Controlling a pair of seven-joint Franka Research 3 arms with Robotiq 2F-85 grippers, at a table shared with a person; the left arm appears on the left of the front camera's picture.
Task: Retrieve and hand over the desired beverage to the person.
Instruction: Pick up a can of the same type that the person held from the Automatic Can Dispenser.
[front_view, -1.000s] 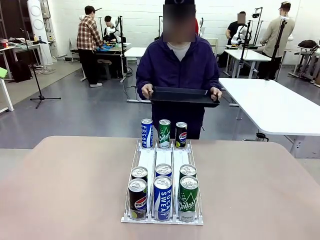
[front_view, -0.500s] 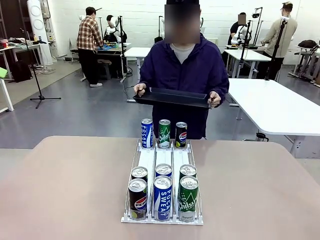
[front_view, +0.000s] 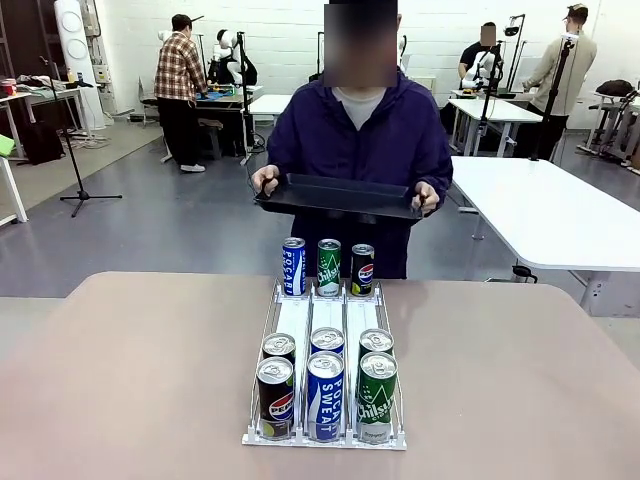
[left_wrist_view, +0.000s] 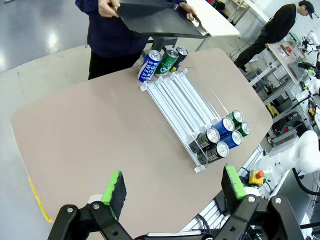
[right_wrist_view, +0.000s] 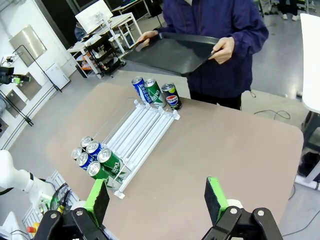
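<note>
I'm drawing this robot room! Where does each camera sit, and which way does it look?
Front view: between the arms, on the robot's side, looking across the table and can rack at the person, upper body showing, holding a black tray.
Left wrist view: on the left wrist, looking down at the table past the open left gripper.
Right wrist view: on the right wrist, looking down past the open right gripper.
Shared: all three show the can rack and the person holding the tray.

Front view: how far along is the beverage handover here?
Done: nothing; six near drink cans and three far cans stand at the white wire rack. In hand: the purple-jacketed person holds a flat black tray; left gripper and right gripper are open, empty. Left: picking a can, handing over.
</note>
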